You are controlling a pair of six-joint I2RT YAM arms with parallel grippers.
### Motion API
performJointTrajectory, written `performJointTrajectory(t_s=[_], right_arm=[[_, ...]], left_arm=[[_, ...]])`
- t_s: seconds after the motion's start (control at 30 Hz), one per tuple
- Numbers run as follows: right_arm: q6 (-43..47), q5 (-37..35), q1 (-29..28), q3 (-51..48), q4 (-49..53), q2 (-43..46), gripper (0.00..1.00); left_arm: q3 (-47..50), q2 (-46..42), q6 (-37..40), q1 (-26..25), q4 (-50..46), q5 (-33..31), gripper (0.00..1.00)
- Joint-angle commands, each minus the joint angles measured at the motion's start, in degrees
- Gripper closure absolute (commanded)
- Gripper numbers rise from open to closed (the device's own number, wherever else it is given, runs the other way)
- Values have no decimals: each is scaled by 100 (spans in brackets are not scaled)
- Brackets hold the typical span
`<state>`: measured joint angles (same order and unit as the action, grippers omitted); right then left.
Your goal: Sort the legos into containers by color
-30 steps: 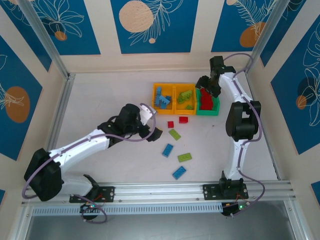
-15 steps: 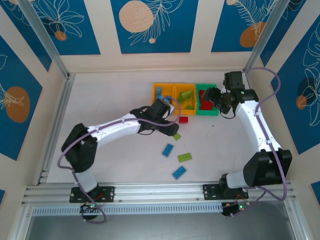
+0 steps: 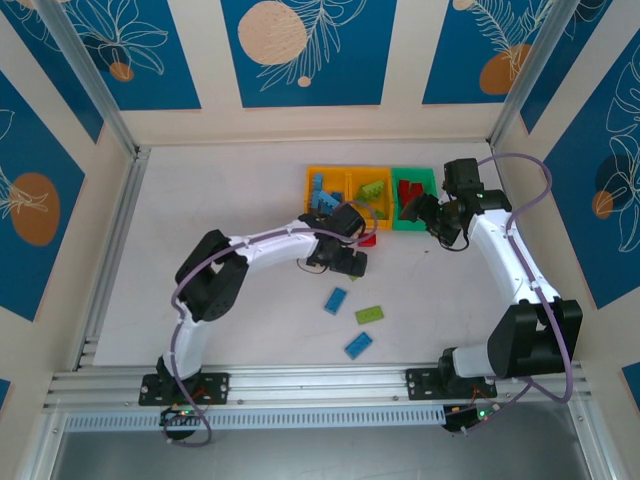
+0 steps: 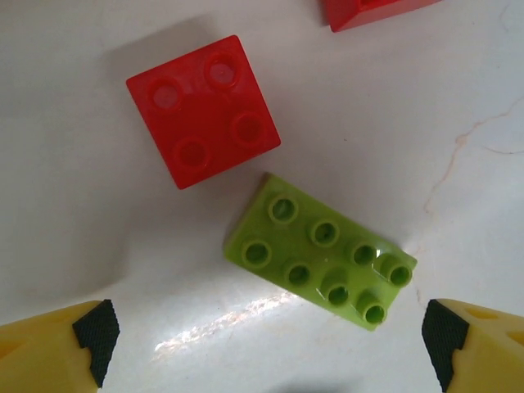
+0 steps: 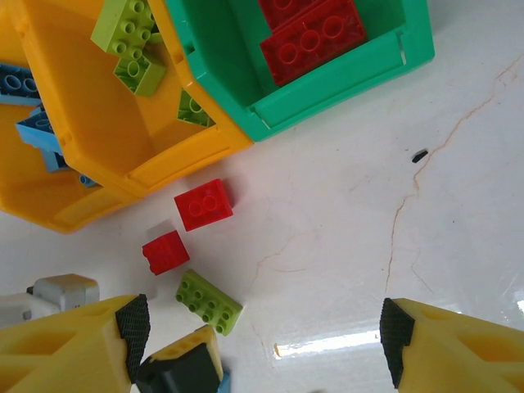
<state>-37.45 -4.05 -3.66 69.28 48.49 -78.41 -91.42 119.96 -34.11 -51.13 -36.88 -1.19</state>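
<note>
Both arms have moved: the left arm has reached further across the table, so the left claw now hangs over the loose bricks in front of the bins. The right claw has come off the green bin and hangs beside it. Seen from the left wrist, the left claw is spread wide with nothing in it. Under it a lime green brick with eight studs lies flat on the table between the two yellow fingers, and it touches neither one. A red square brick with four studs lies just beside it, corner close to edge, and I cannot tell if they touch. A second red brick peeks in at the top edge. The right claw is wide too and holds nothing. Seen from the right wrist, red bricks lie in the green bin, lime green bricks lie in the middle orange bin, and blue bricks lie in the far orange bin. Seen from above, two loose blue bricks and another green brick lie further out on the table, well apart from the bins.
</note>
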Motion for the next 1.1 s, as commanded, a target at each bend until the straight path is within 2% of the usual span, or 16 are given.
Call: performJointTrajectory(t_s=[0.0,0.2,0.4,0.53,0.77,0.97,1.07], right_arm=[[91,15,-3,122,82,161,23],[115,-7,-8,67,121,205,23],[90,10,-12,7,118,300,23],[89,-12,-12,37,160,335,23],[29,36,-48,61,134,336,23],[27,79,-104,170,144,312,23],[58,133,-135,209,220,326,23]], left_arm=[[-562,306,-265,-79,-542,-39,3],[-1155,820,-227,-100,-1108,60,5],[-1588,1161,-296,-87,-1778,-163,17],[-1425,1067,-229,-56,-1880,-257,23],[-917,783,169,-2,-1741,-229,45],[-950,852,391,-2,-1582,92,66],[-884,737,472,-2,-1507,184,70]])
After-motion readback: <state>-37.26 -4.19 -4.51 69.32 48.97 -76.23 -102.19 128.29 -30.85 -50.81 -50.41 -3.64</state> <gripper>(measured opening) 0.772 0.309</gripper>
